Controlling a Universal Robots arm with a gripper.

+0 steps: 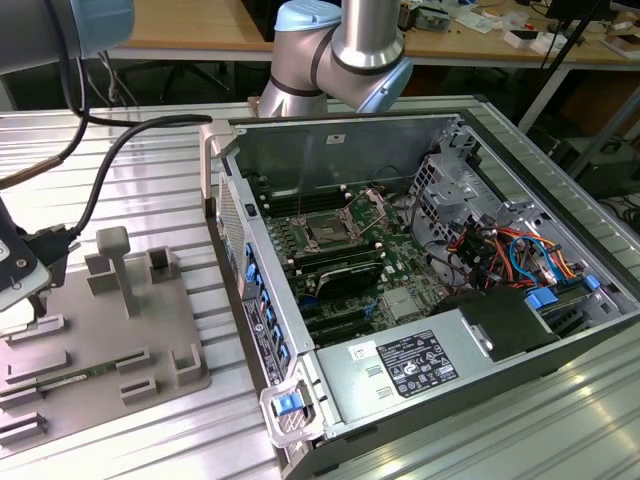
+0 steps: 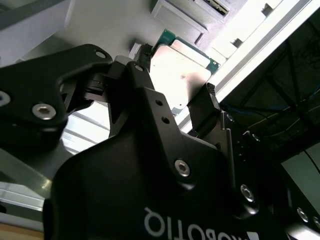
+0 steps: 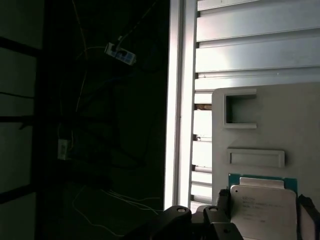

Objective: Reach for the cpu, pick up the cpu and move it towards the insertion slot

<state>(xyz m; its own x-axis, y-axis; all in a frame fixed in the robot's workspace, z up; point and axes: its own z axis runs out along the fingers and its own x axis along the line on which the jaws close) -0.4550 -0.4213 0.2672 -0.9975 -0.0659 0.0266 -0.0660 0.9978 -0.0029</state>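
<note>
hand [image 2: 177,75] tight on opposite edges of the square cpu [image 3: 265,212], flat at the grey tray [image 3: 265,115], silvery plate upward

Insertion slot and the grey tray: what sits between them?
In the exterior view, ribbed table and the case's side wall separate the tray from the insertion slot.

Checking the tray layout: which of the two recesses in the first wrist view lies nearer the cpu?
The long narrow recess, right beside the cpu; the squarer open-sided recess lies beyond it.
</note>
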